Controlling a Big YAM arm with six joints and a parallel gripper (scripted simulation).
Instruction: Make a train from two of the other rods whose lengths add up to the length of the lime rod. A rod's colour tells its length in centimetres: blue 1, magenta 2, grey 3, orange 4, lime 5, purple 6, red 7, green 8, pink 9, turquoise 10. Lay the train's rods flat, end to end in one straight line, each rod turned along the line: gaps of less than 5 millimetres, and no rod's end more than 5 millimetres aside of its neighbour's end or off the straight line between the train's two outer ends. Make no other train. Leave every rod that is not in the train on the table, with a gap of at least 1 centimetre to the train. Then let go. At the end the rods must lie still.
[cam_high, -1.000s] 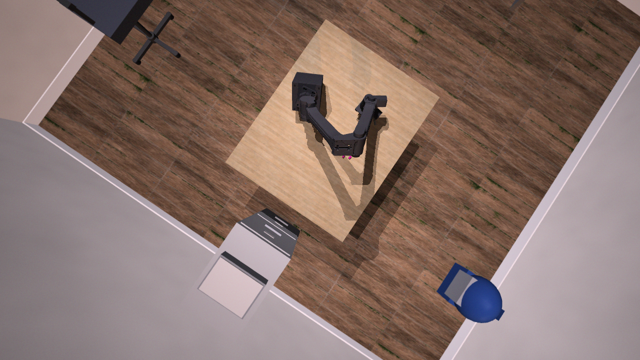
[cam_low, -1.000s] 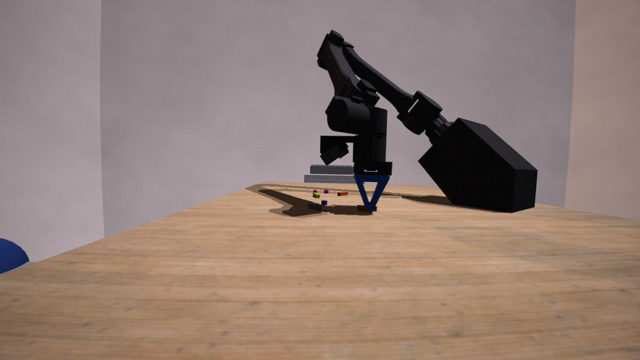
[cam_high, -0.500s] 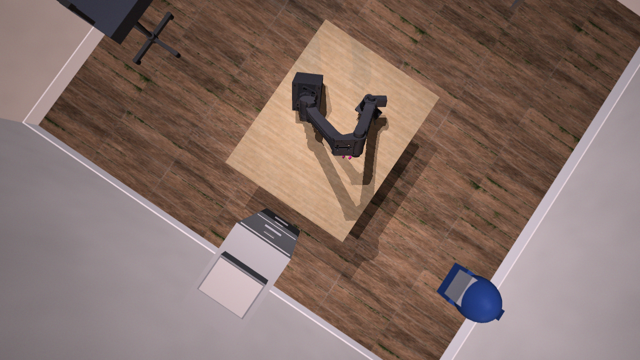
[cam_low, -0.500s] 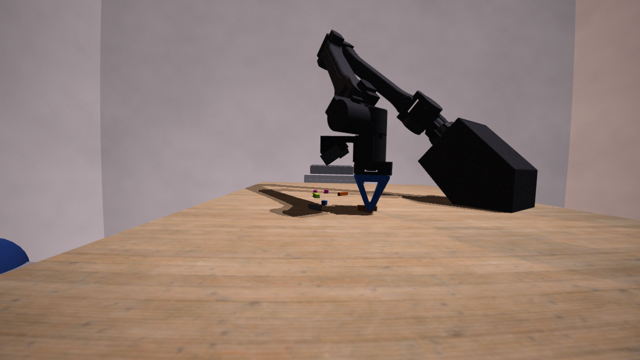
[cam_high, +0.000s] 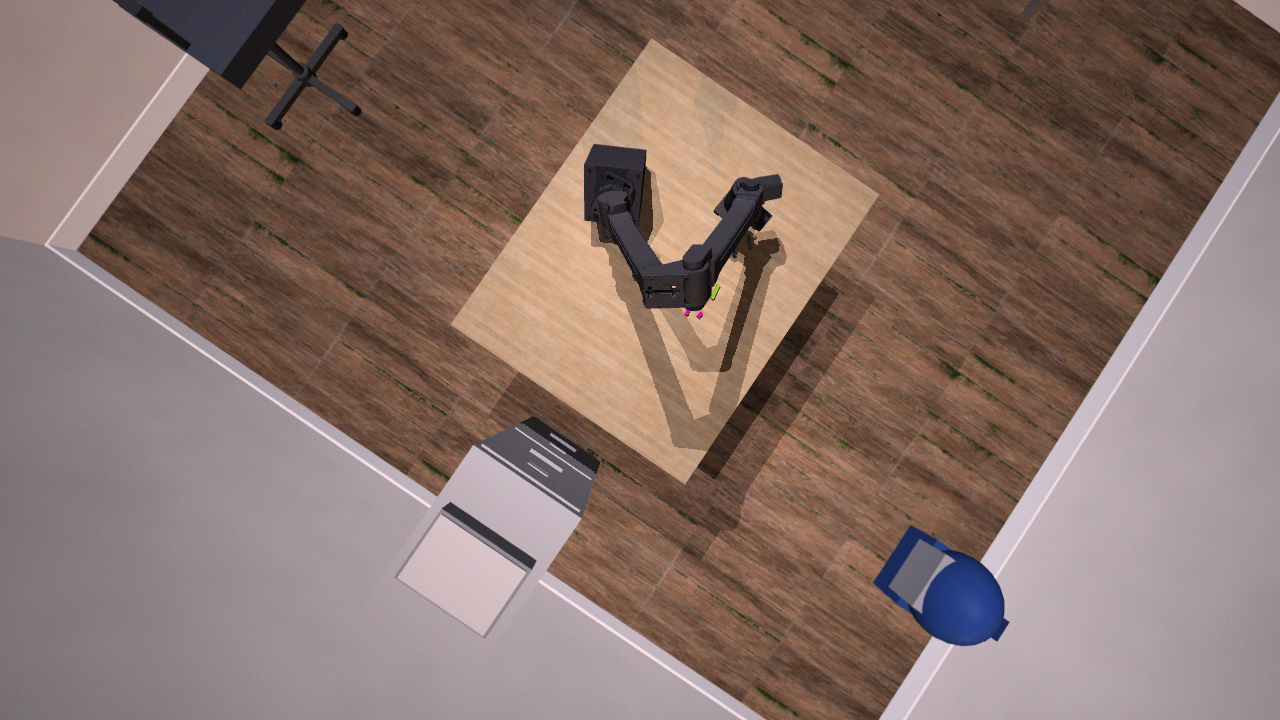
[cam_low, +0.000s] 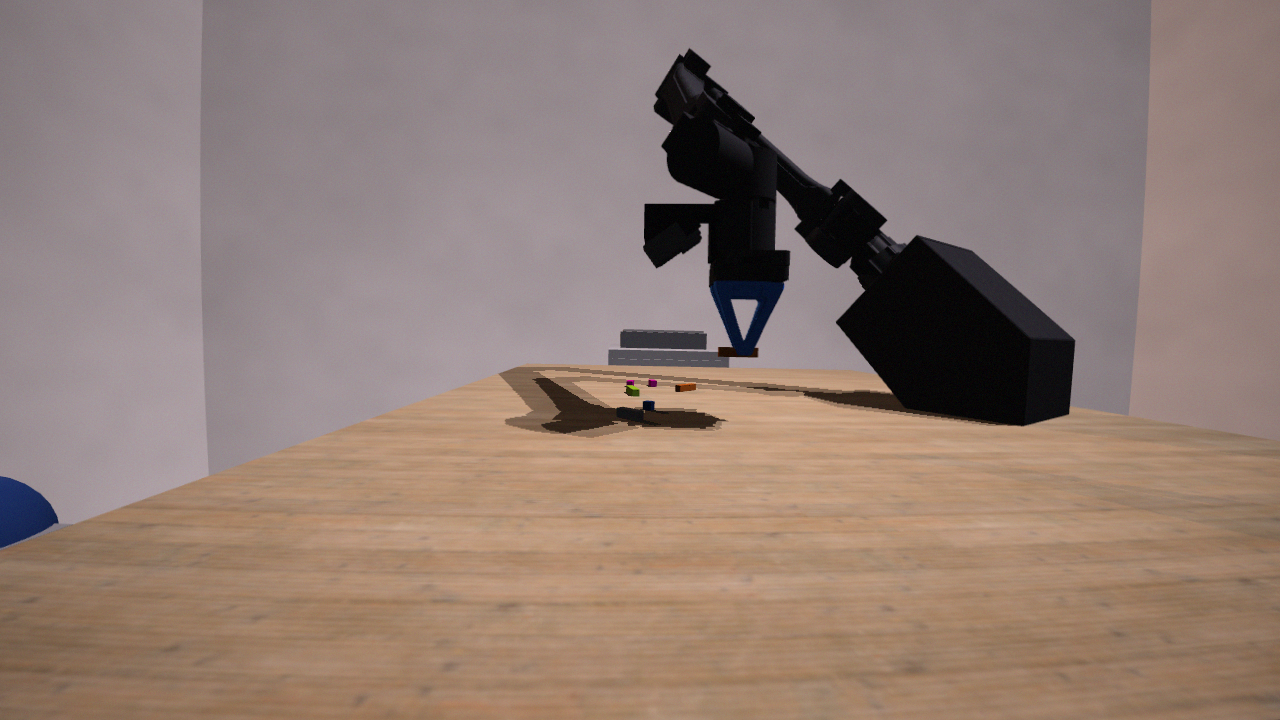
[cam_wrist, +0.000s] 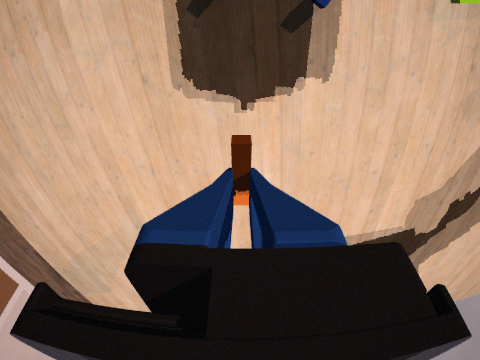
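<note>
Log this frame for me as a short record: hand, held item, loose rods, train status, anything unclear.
hand: shut on a rod, raised above the table; hand
held: orange rod
loose, lime: lime rod
loose, magenta: two, one magenta rod and another
loose, orange: second orange rod
loose, blue: blue rod
train: unfinished; blue plus orange would match lime
unclear: colour of a shadowed dark rod
</note>
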